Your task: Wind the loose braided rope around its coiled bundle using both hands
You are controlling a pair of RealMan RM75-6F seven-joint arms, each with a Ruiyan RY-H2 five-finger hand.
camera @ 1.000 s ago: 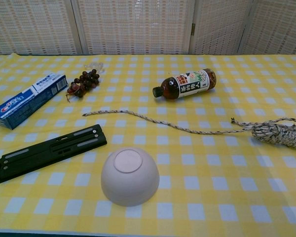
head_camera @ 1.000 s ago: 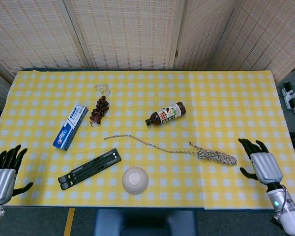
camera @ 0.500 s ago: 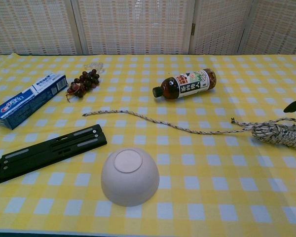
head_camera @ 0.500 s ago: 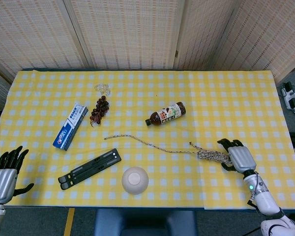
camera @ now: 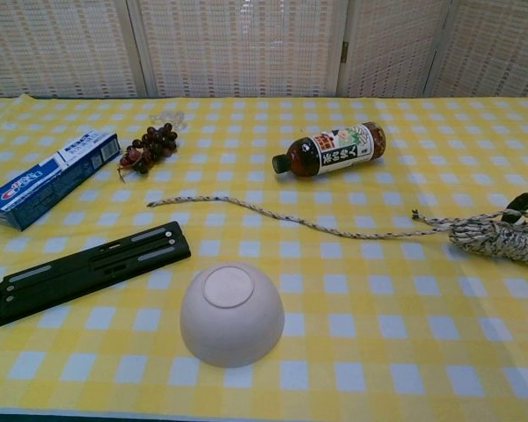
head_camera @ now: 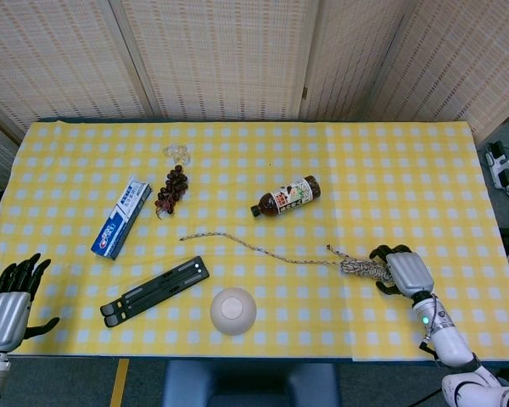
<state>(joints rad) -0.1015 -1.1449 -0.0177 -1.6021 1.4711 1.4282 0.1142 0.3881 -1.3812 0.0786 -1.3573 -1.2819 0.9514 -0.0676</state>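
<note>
Rope (head_camera: 263, 248): speckled black-and-white braid, loose tail snaking away to the left of the right hand (head_camera: 405, 271). Coiled bundle (head_camera: 366, 269) lies under that hand's fingers; grip cannot be told. Left hand (head_camera: 8, 303) well apart from it, fingers spread, holding nothing.

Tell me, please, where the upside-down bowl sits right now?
In the head view the bowl sits near the table's front edge, just right of the black folding stand.
</note>
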